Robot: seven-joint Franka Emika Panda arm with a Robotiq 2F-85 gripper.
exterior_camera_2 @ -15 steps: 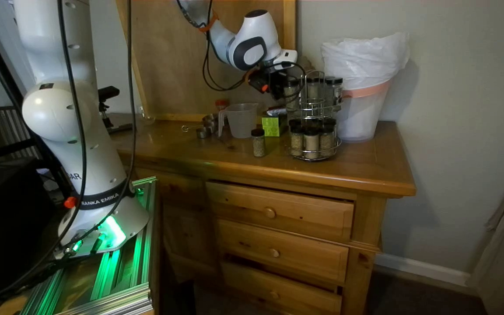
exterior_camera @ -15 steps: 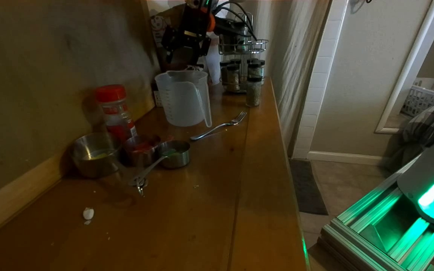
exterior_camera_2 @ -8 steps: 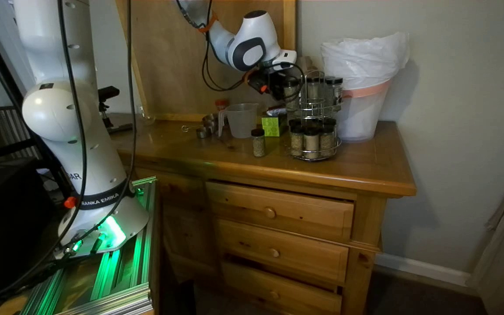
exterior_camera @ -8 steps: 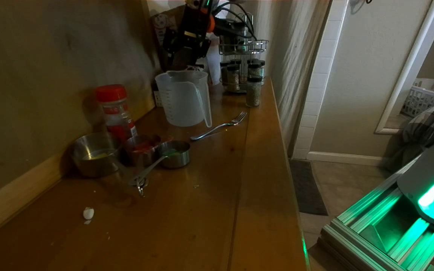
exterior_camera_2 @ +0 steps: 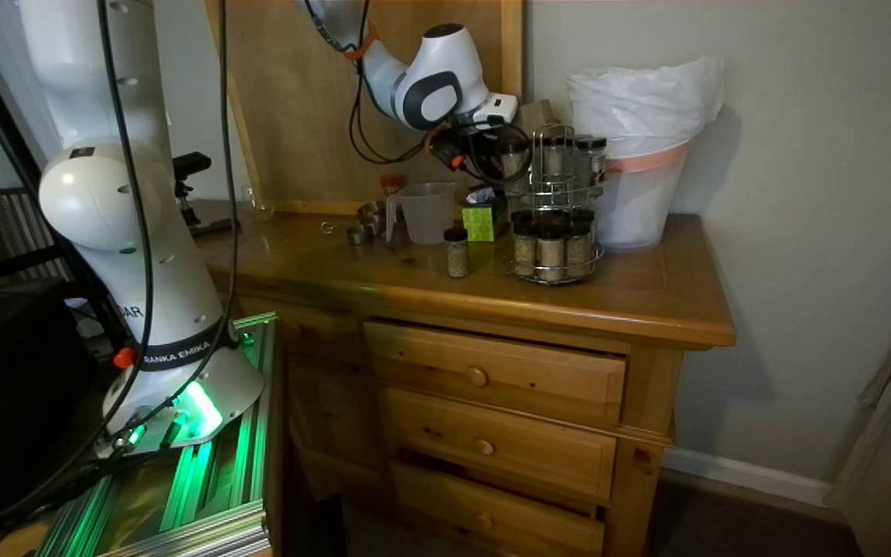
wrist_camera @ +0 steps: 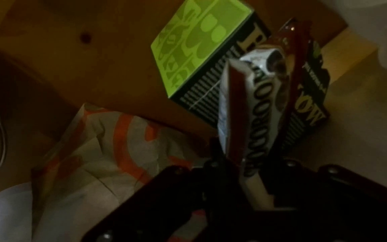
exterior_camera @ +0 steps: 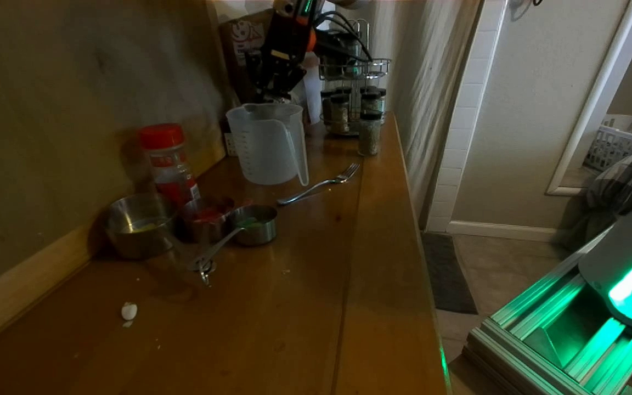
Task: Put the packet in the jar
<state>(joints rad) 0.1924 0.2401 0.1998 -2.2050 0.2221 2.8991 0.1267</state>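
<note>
Gripper (wrist_camera: 247, 164) looks clamped, jaws nearly together with the packet (wrist_camera: 260, 111) pinched by one end. It's at the green box (wrist_camera: 203, 38), touching or clear I can't tell. Probably light, soft, slick, contents crushable; I'd hold that end, squeeze gently. Jar (exterior_camera: 264, 151) upright on wooden top (exterior_camera: 288, 329), fork (exterior_camera: 319, 185) near, light dim

All views are dim, the wrist view darkest, and a green light (exterior_camera_2: 202, 411) glares on the robot base (exterior_camera_2: 237, 383).
</note>
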